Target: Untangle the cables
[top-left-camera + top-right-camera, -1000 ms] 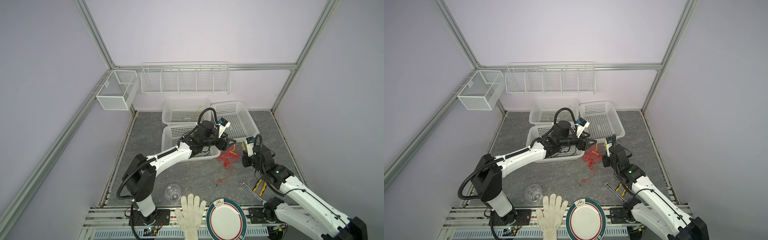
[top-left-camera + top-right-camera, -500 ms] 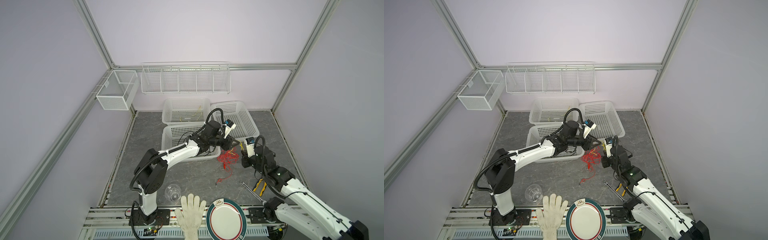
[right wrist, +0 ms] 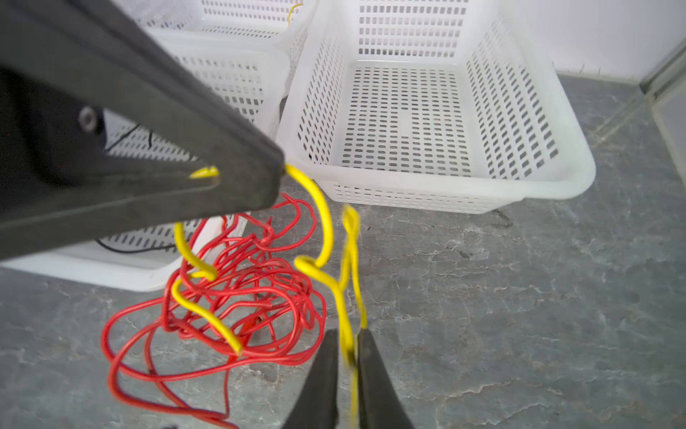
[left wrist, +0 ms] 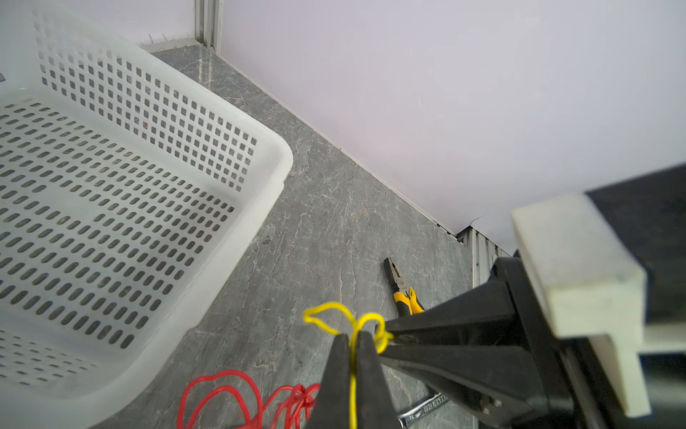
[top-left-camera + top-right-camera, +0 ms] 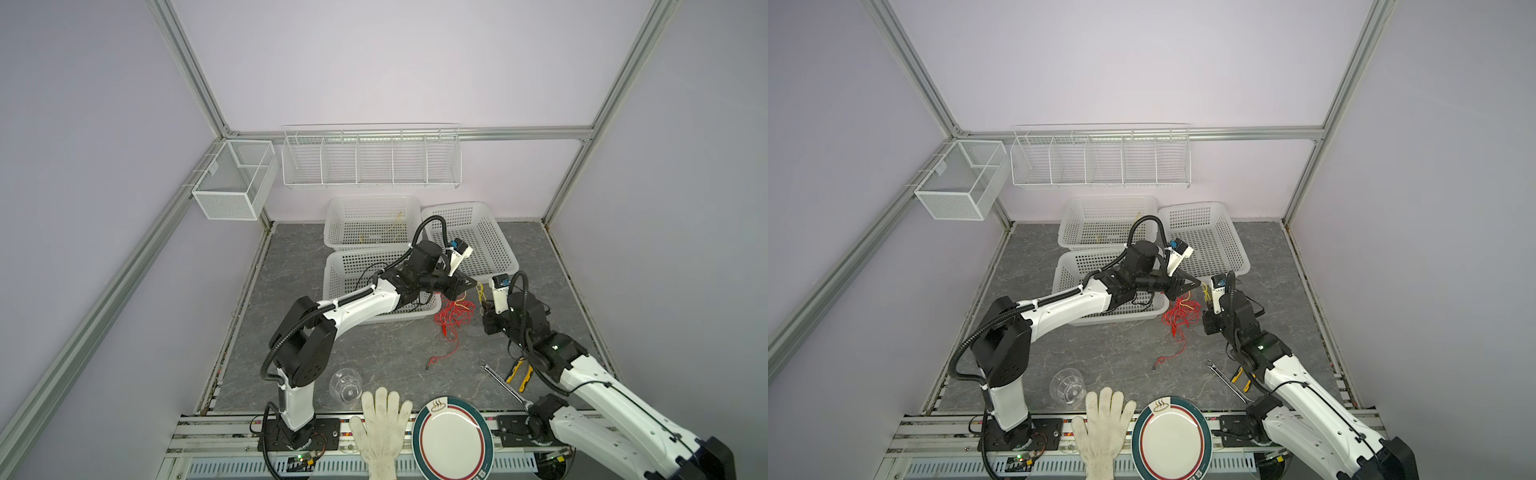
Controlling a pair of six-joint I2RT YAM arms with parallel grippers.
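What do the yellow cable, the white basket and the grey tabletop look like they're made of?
Yellow cable: glossy plastic-looking insulation; it holds sharp kinks, so probably wire inside. White basket: smooth, slightly translucent moulded plastic with regular slots. Grey tabletop: veined, stone-like, faint sheen; possibly a printed laminate.

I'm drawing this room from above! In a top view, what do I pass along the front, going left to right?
Glass cup → glove → plate → pliers. The wrench slants across between plate and pliers, so it is left out.
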